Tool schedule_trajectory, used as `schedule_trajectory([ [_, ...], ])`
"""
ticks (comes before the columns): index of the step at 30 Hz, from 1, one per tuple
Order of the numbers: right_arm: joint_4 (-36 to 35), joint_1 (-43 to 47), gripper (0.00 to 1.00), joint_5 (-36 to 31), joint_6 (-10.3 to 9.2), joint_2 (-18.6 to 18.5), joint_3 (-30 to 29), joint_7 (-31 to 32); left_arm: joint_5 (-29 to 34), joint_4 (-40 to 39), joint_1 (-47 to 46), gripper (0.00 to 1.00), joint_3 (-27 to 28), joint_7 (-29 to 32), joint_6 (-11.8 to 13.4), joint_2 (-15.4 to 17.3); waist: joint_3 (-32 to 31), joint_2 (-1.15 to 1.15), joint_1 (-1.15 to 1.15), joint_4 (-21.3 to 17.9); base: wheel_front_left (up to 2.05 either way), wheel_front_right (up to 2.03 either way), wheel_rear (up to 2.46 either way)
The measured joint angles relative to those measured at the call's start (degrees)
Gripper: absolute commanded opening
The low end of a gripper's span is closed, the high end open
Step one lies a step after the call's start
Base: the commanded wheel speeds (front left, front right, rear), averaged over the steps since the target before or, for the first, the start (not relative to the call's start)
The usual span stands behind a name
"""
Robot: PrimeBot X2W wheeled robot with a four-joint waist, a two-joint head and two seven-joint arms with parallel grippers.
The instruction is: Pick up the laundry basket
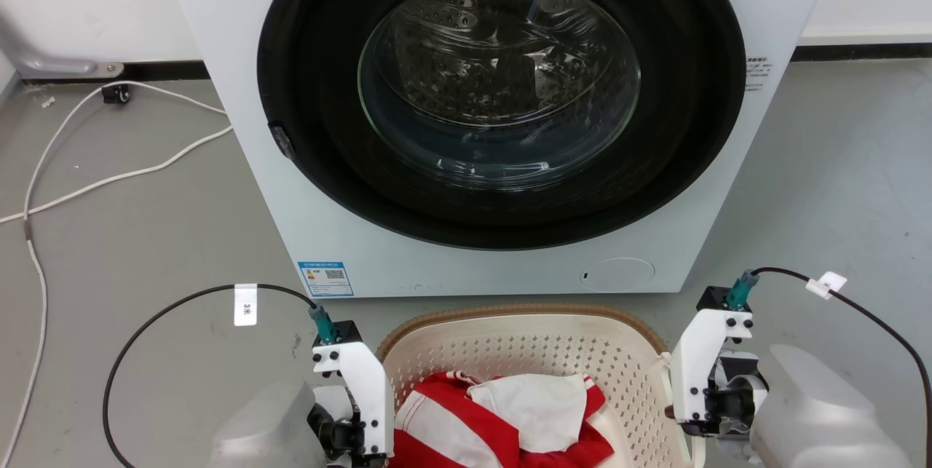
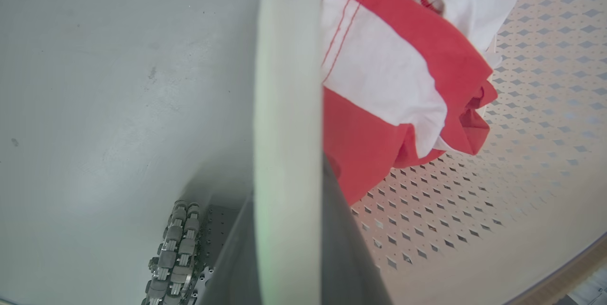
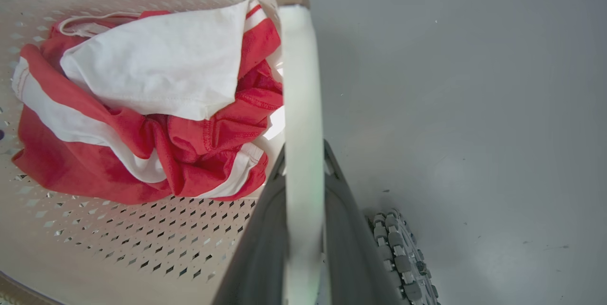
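Grey floor [image 1: 145,235] lies open beside your laundry basket [image 1: 524,311], close before the washer [image 1: 466,264]; your left hand [image 2: 287,191] and right hand [image 3: 305,162] each clamp a side handle [image 2: 287,82].

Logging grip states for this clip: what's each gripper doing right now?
Left gripper: closed on the left handle of the basket.
Right gripper: closed on the basket's right handle.

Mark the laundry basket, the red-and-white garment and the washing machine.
laundry basket [image 1: 524,309], head view, brown far rim.
red-and-white garment [image 3: 199,143], right wrist view, red fold.
washing machine [image 1: 437,271], head view, white front panel.
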Motion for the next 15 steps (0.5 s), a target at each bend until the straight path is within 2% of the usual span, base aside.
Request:
schedule_trajectory([
  [15,0.02,0.25,0.0,-0.74,0.0,0.15,-1.3,0.27,-0.71,0.05,0.0,0.0,-0.73,-0.08,0.0,0.04,-0.13,0.0,0.0,0.06,0.0,0.0,0.0],
])
